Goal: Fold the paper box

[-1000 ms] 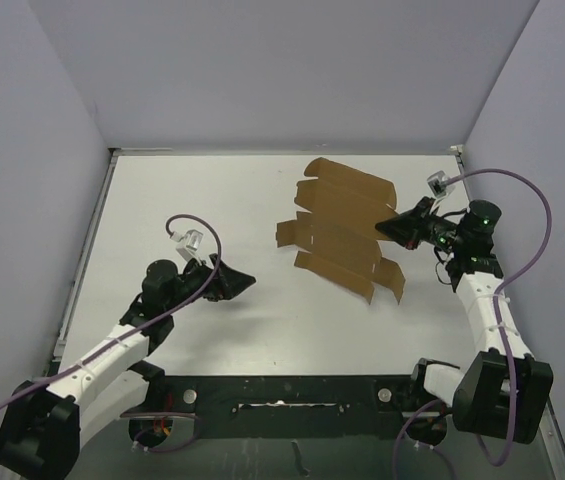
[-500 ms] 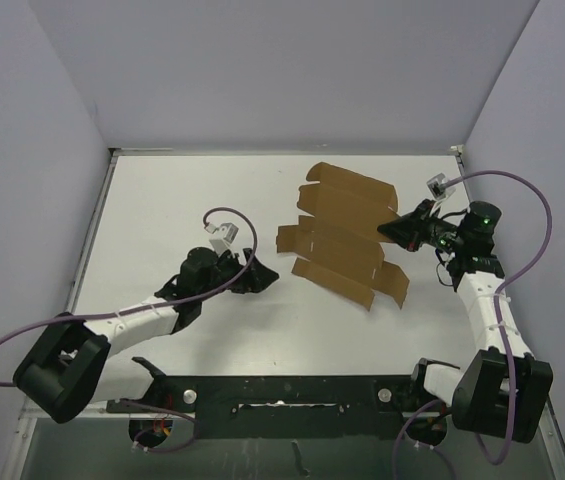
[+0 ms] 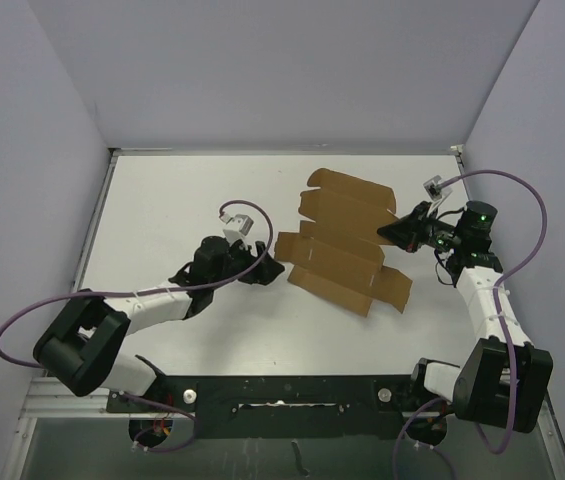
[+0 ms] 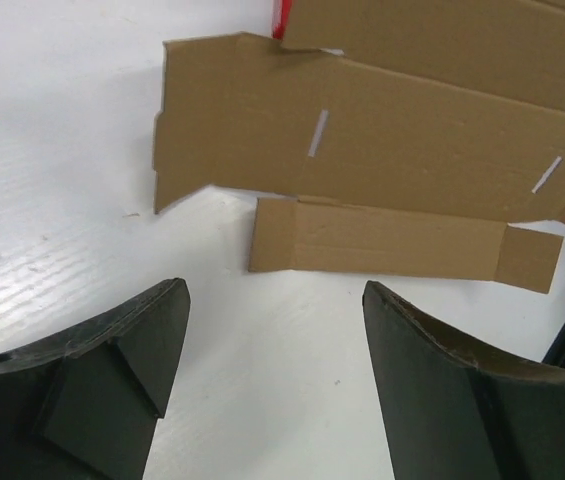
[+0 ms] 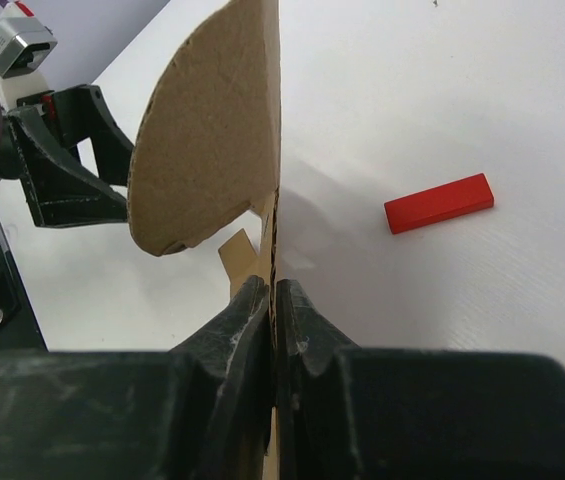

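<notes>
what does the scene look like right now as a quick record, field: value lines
paper box: unfolded die-cut sheet, held up by the right gripper, not yet formed into a box
right gripper: shut on the paper box's right edge
left gripper: open, empty, facing the left flaps, not touching them
red block: flat on the table, ungripped, mostly hidden by the paper box in the top view

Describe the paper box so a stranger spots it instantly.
Over the white table, look right of centre: the paper box is the unfolded brown cardboard sheet with flaps and slits, one edge pinched by the right pincer. The block beside it is small and red.
</notes>
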